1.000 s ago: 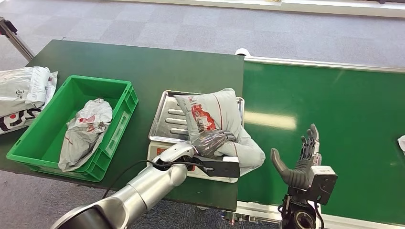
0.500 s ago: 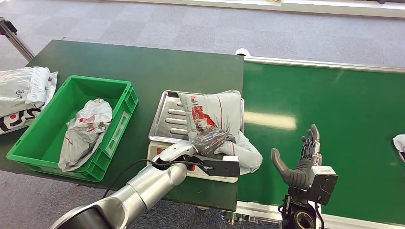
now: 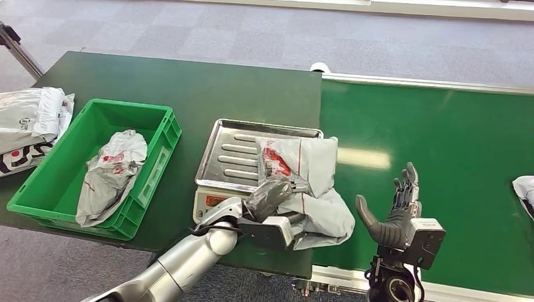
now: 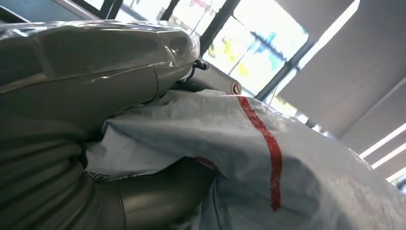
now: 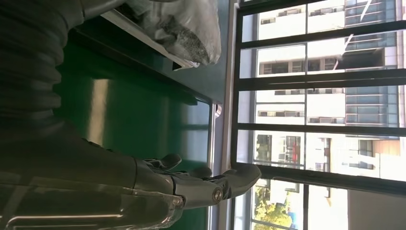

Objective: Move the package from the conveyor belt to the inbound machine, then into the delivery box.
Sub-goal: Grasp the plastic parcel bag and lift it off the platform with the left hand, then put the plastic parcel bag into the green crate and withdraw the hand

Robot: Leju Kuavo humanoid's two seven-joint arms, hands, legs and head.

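Left robot hand [image 3: 272, 194] gripping package [image 3: 315, 182] (over scale [image 3: 233, 157])

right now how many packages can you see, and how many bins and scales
packages: 4 – one gripped by the left hand over the scale, one in the bin, one on the table at far left, one at the belt's right edge
green bins: 1
scales: 1
total: 6

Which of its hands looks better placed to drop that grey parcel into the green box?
The left hand. It already grips the grey parcel at the scale tray, next to the green box. The right hand hovers open over the conveyor belt, farther away.
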